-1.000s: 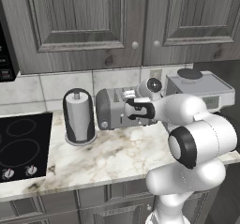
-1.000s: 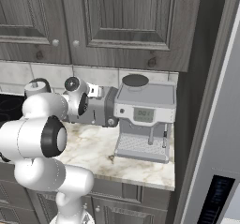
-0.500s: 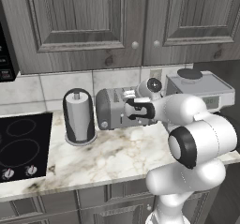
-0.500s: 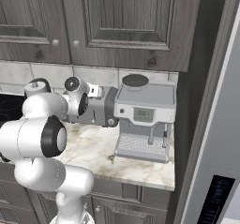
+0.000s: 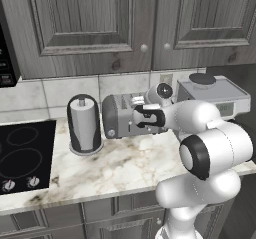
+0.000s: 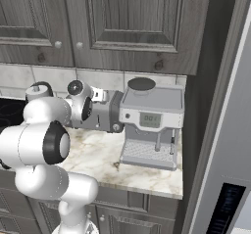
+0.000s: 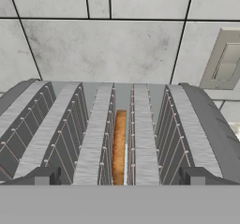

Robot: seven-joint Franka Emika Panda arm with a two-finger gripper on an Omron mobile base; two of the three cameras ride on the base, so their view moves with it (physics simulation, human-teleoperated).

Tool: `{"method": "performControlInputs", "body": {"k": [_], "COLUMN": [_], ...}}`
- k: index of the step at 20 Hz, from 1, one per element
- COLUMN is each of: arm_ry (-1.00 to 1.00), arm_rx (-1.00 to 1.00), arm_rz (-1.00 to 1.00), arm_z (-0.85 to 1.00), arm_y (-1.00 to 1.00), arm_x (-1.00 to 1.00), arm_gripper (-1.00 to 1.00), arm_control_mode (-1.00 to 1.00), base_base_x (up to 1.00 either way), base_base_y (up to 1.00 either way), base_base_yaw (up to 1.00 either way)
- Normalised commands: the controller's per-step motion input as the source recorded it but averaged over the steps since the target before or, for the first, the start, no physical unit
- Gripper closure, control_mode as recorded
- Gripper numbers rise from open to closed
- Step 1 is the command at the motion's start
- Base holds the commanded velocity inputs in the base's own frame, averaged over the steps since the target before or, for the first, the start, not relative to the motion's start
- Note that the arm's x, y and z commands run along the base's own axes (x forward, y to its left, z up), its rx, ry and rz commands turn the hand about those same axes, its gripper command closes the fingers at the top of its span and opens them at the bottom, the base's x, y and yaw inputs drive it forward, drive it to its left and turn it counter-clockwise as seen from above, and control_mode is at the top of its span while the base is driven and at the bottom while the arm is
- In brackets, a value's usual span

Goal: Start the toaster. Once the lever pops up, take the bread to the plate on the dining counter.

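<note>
Cabinets [image 5: 100,28] hang above the marble table [image 5: 115,168], leaving a tiled strip of wall behind the appliances. The coffee machine [image 6: 152,123] stands at the table's right end, just beside the toaster [image 5: 122,115]; the paper-towel holder [image 5: 84,124] stands near its left side, with the black cooktop [image 5: 22,155] cut off at the picture edge. The arm hides most of the toaster's front, so levers are hard to make out. The hand [image 7: 119,176] hovers over the slots, fingertips [image 7: 44,176] spread wide apart, gripping nothing. The bread [image 7: 119,145] sits edge-on, deep in the middle slot, mostly hidden.
</note>
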Motion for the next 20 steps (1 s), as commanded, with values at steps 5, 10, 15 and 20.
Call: {"method": "performControlInputs", "body": {"k": [5,10,15,20], "arm_ry": [0.0,0.0,0.0,0.0], "arm_rx": [0.0,0.0,0.0,0.0], "arm_rz": [0.0,0.0,0.0,0.0], "arm_z": [0.0,0.0,0.0,0.0], "arm_y": [0.0,0.0,0.0,0.0], "arm_x": [0.0,0.0,0.0,0.0], "arm_gripper": [-1.0,-1.0,-1.0,-1.0], "arm_control_mode": [-1.0,-1.0,-1.0,-1.0], "base_base_x": [0.0,0.0,0.0,0.0], "base_base_y": [0.0,0.0,0.0,0.0], "base_base_yaw": [0.0,0.0,0.0,0.0]}}
